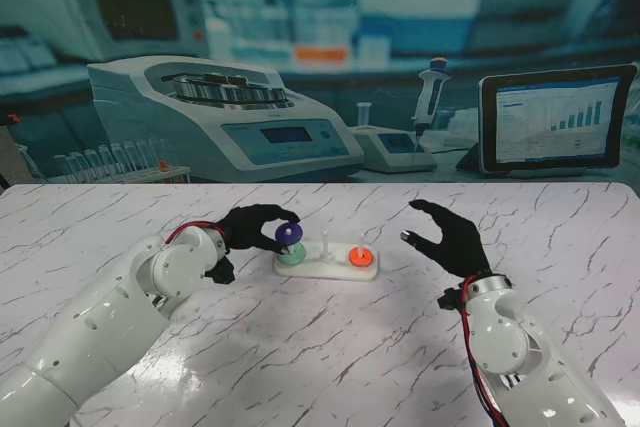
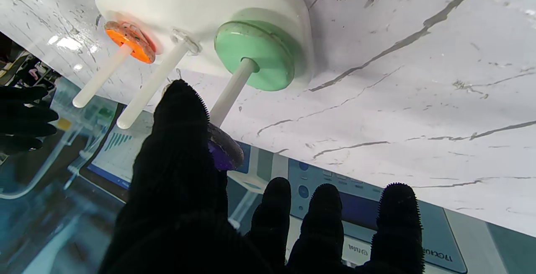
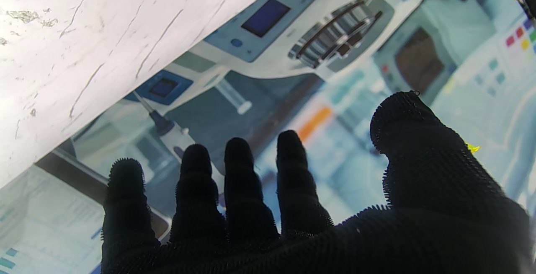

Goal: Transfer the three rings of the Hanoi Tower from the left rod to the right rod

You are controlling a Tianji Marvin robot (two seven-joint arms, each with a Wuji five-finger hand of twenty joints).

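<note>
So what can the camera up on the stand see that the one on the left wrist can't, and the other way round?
Only the stand view shows both arms whole, with the right hand open and apart from the tower. The left wrist view shows more of the bare rod beneath the purple ring, which is up near the tip of its rod, well clear of the green ring, pinched by the left hand. Both show the white base, its three rods, the orange ring on the right rod and the marble table.

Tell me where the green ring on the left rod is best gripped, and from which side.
Grip the green ring by opposite points of its outer edge, coming from above along the left rod: it lies flat on the base, so only the rim is exposed.
</note>
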